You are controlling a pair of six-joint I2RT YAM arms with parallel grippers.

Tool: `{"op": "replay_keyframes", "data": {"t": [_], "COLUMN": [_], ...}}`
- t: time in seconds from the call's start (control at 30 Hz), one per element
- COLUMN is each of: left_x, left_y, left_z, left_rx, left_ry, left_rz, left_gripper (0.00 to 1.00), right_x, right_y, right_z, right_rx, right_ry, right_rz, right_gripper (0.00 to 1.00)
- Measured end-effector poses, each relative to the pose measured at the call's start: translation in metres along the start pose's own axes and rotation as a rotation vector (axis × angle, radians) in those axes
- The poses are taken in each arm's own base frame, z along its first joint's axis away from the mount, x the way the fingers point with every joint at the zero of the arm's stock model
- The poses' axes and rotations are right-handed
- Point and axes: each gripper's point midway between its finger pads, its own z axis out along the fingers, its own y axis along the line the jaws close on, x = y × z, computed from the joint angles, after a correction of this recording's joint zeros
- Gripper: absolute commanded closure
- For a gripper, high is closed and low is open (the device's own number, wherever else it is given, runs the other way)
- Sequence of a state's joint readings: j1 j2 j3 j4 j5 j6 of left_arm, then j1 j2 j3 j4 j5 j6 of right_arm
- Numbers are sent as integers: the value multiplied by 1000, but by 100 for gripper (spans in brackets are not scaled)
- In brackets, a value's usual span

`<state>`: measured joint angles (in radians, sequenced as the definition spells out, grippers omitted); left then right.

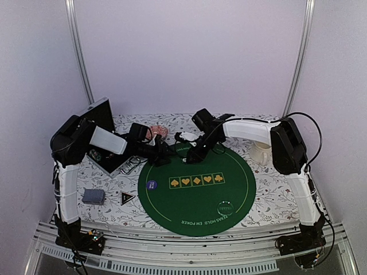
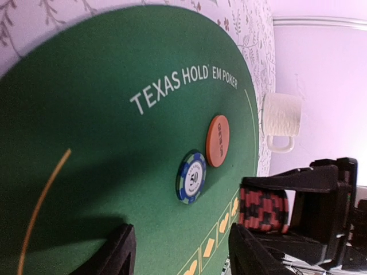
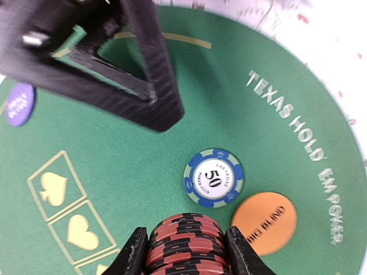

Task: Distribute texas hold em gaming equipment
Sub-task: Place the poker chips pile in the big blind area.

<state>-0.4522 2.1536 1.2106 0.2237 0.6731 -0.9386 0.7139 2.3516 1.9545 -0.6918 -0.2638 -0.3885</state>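
A stack of red and black striped poker chips (image 3: 184, 243) sits between the fingers of my right gripper (image 3: 184, 255), which is shut on it just above the green mat (image 3: 143, 172). On the mat in front of it lie a blue 50 chip (image 3: 213, 177) and an orange big blind button (image 3: 264, 222). In the left wrist view the same blue chip (image 2: 192, 176), orange button (image 2: 217, 141) and red stack (image 2: 262, 209) show. My left gripper (image 2: 183, 255) hovers open over the mat with nothing between its fingers. From above, the left gripper (image 1: 165, 156) and the right gripper (image 1: 194, 148) meet at the mat's far edge.
A purple disc (image 1: 151, 184) and a clear disc (image 1: 225, 207) lie on the mat. A grey-blue card deck (image 1: 93, 196) and a black triangle (image 1: 127, 197) lie at the near left. A black case (image 1: 103, 123), a pink dish (image 1: 159, 132) and a cream mug (image 1: 261, 152) stand further back.
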Motion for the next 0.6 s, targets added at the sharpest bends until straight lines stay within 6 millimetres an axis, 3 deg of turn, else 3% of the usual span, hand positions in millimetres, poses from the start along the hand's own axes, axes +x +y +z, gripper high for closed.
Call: {"op": "replay_keyframes", "data": {"t": [0.17,0.27,0.37,0.6], "left_x": [-7,-9,-10,-12], "left_y": [5,7,9,10], "left_z": [-7,-11,-14,-20], "left_rx": [-18,-37,-53,-85], "left_ry": [-19,-30,-35,-48], "left_rz": [2,9,19,45], "left_gripper": [43,43,43,43], "right_x": [-16,-14,-1,55], "right_y": [-3,-8,-21,-70], "right_z": [-29,-39,-45,-56], "right_rx": [39,62,78,144], "right_ry": [-39,-32,1,146], "right_rz": [-4,10,58,245], "right_gripper": [98,98,98,98]}}
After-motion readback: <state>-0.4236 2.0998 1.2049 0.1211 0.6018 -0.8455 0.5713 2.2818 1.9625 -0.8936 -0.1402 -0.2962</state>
